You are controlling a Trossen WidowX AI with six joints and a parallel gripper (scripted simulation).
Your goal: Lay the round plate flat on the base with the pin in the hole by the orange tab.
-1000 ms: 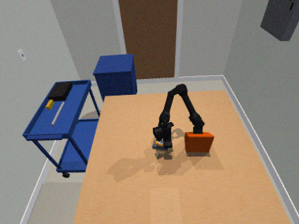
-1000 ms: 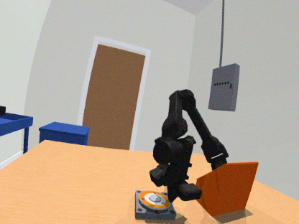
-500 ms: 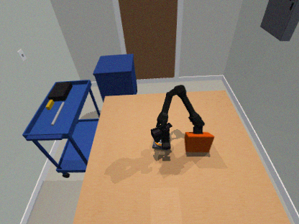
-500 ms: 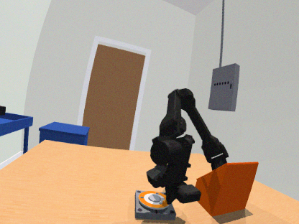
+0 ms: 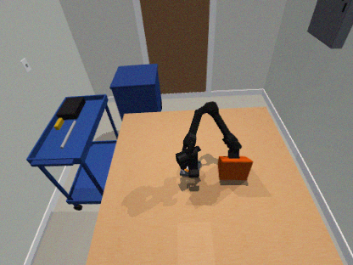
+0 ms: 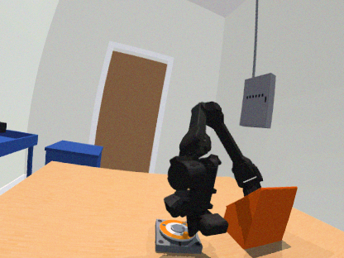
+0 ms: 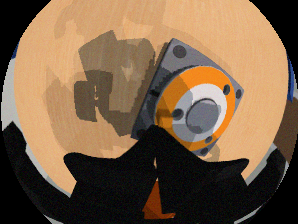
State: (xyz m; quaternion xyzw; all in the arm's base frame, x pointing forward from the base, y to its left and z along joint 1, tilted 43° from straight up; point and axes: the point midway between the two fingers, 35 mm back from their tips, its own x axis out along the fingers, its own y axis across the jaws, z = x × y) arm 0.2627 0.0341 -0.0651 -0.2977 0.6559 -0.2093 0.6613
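A big wooden table fills the middle of a small room with pale grey walls. Behind it is a brown door, and a grey box hangs on the right-hand wall. A blue cart stands to the left of the table, and a blue cabinet stands by the door. On the cart's top shelf lie a black thing, a small yellow thing and a thin pale stick — too small to name.

The black arm rises from an orange block on the table and bends down to a grey square base. The round plate, orange with holes around its ring, sits on the base, with a pale grey post in its middle.

The gripper is squeezed shut with nothing between the fingers. In the wrist view the fingertips meet at the near edge of the plate, right at its rim. I cannot tell if they touch the plate or only hang just over it.

The small pin and the orange tab cannot be made out — the fingers hide the near part of the plate. In the top view the arm covers almost the whole base. The outside view shows the plate only partly, behind the dark gripper.
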